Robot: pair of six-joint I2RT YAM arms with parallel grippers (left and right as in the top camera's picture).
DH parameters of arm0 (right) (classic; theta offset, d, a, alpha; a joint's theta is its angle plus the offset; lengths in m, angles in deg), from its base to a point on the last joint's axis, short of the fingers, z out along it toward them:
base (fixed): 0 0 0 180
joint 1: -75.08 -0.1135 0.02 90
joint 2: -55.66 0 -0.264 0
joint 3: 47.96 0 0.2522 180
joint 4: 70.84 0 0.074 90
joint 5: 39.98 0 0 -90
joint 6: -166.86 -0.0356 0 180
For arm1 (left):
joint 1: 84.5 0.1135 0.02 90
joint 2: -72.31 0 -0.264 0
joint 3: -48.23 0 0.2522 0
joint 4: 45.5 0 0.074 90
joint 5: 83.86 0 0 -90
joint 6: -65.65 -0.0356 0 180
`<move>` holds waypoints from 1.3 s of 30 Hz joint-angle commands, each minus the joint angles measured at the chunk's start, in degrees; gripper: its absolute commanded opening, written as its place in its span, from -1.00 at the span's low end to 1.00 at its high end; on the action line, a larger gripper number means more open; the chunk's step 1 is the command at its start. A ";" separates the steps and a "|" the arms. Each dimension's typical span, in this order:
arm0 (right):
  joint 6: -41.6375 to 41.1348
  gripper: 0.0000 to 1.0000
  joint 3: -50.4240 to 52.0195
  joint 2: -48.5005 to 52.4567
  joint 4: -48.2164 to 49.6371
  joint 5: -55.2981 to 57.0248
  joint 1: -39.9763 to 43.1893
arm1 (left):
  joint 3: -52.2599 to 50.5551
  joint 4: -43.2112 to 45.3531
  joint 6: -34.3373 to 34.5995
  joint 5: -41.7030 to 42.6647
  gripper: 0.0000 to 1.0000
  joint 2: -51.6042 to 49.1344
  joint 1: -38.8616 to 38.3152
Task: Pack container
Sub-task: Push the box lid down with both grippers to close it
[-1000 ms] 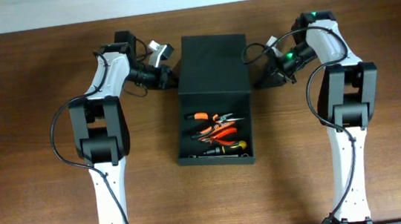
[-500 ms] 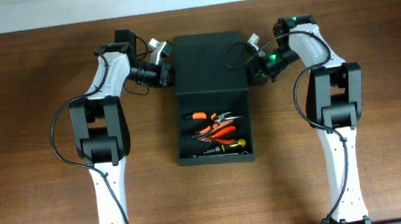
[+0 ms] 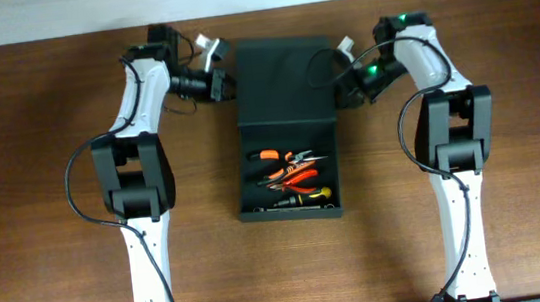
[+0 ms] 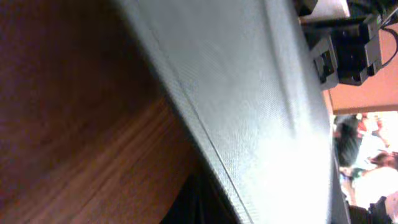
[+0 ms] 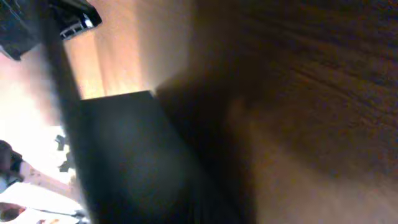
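The dark container [image 3: 283,84] sits mid-table, its hinged flap lid raised over the far half. The open near half holds orange and red pliers [image 3: 288,172] and a yellow-handled tool [image 3: 305,199]. My left gripper [image 3: 224,83] is against the lid's left edge. My right gripper [image 3: 342,81] is against the lid's right edge. The fingers are too small overhead to read. The left wrist view shows the lid's textured surface [image 4: 249,93] close up, no fingers. The right wrist view shows the dark box side [image 5: 124,162], blurred, no fingers.
The brown wooden table [image 3: 43,195] lies bare on both sides of the box. Both arm bases stand at the near edge. The right arm's wrist shows in the left wrist view [image 4: 348,43].
The right gripper moved left from beside the box to the lid's right edge. The left gripper moved toward the far side. The lid's far edge now reaches further back.
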 commanded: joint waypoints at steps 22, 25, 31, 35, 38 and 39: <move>-2.40 -0.92 -18.88 -11.67 -12.76 8.37 -3.30 | 29.07 -31.95 -6.60 -7.78 -0.97 4.66 -3.87; -4.42 -0.92 -18.88 -14.12 -12.76 9.03 -3.89 | 29.07 -31.95 -6.32 -10.71 -0.96 7.08 -4.48; -8.44 -0.92 -18.45 -19.45 -12.76 10.12 -5.62 | 29.07 -31.95 0.57 -12.26 -0.96 12.31 -5.55; -11.65 -0.91 -18.36 -22.53 -12.76 15.61 -6.95 | 29.05 -31.95 3.26 -12.44 -0.97 15.69 -6.27; -12.17 -0.88 -17.84 -24.52 -12.76 18.40 -7.76 | 29.05 -31.95 3.91 -14.78 -0.96 17.94 -7.02; -12.48 -0.88 -17.44 -25.05 -12.76 18.88 -7.93 | 29.03 -31.95 4.42 -16.37 -0.96 18.60 -7.41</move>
